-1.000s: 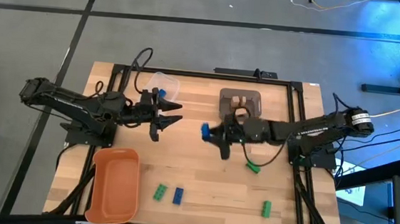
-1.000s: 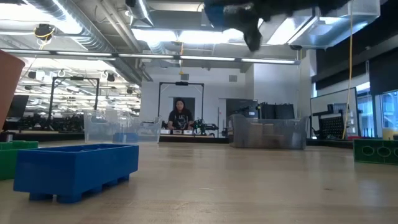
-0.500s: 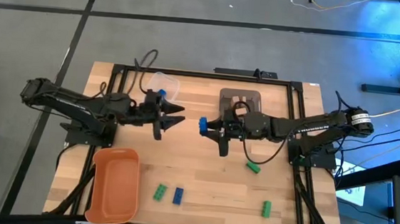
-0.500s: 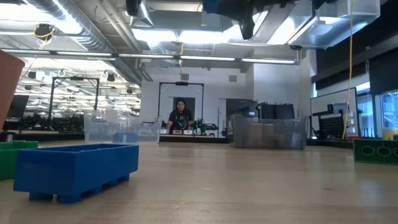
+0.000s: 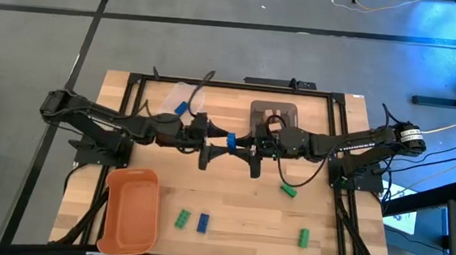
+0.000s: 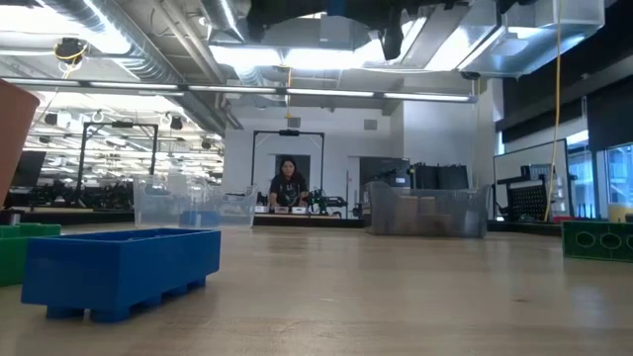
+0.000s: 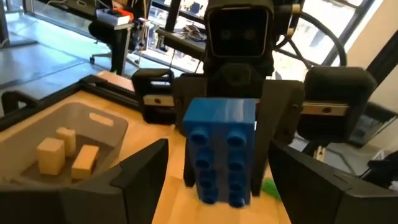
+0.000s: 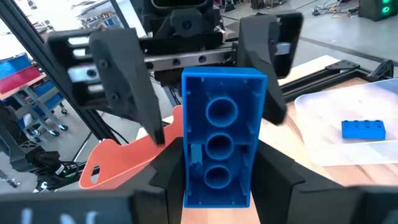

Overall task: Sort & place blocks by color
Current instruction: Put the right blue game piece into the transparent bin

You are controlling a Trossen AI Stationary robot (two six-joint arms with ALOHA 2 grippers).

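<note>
While the right gripper (image 5: 245, 148) holds it, blue block (image 8: 222, 144) shows three hollow sockets.

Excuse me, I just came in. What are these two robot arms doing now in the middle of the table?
It looks like a handover above the middle of the table. The right gripper is shut on a blue toy brick and holds it out toward the left gripper, whose open fingers stand on either side of the brick and are closing. One blue brick already lies in the clear plastic tub, and tan bricks in a grey bin. Green and blue bricks still lie on the wooden table beside an orange plastic tray.
</note>
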